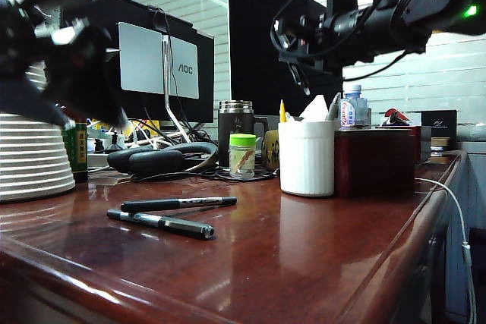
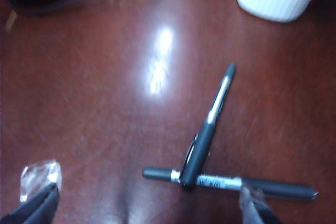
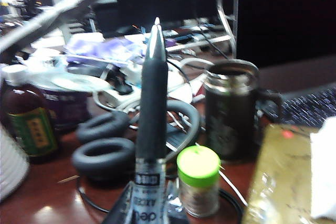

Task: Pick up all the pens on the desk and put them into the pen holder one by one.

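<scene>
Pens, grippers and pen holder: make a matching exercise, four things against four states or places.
1 right gripper
2 left gripper
3 two pens
4 pen holder

a lying on the desk
b open, above the pens
c upright beside the dark red box
d shut on a pen

Pairs: 1-d, 2-b, 3-a, 4-c

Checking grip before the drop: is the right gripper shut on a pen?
Shut on it. In the right wrist view the black pen stands up from the right gripper, barrel clamped at its base.
</scene>
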